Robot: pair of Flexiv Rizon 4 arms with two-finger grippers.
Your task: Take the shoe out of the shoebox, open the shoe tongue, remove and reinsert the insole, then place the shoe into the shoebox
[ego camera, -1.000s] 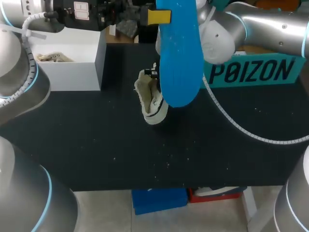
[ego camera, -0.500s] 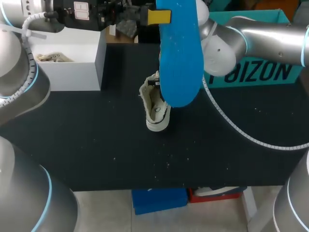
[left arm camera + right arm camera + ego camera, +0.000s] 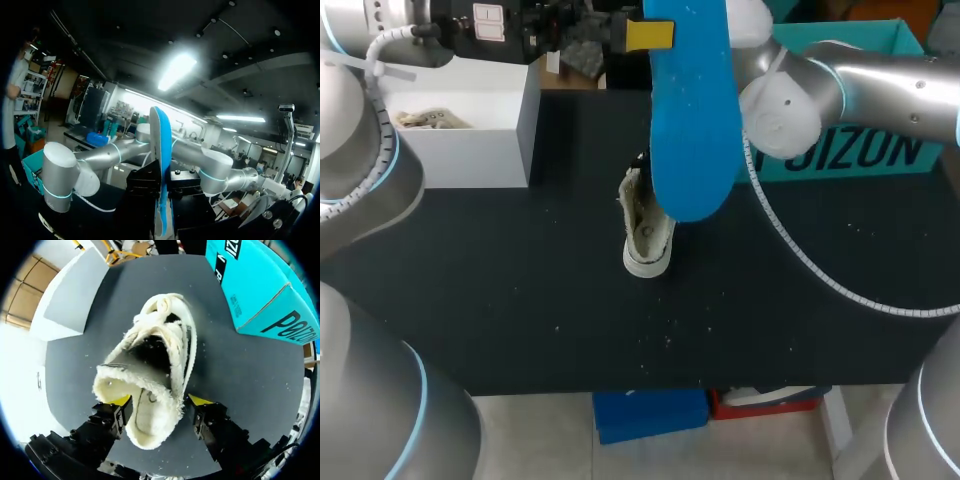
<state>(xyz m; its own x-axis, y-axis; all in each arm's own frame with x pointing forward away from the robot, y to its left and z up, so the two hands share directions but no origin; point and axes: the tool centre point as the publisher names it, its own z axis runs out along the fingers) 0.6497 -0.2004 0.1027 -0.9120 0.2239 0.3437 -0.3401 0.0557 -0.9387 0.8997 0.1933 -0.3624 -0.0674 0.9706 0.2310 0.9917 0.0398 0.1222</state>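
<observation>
Here, my left gripper (image 3: 161, 197) is clamped on the blue insole (image 3: 688, 120), which is held high above the shoe (image 3: 646, 236), the two long axes roughly in line. My right gripper (image 3: 160, 407) pinches the shoe's heel end from both sides, its lined mouth open and its toe pointing away from the fingers. The shoebox (image 3: 840, 150) stands apart from the shoe. Reinsertion, I judge, falls to the left arm.

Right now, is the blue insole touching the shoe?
Apart. The right wrist view shows the whole shoe, its opening empty and nothing blue against it; the insole only overlaps it in the head view, held up nearer the camera.
</observation>
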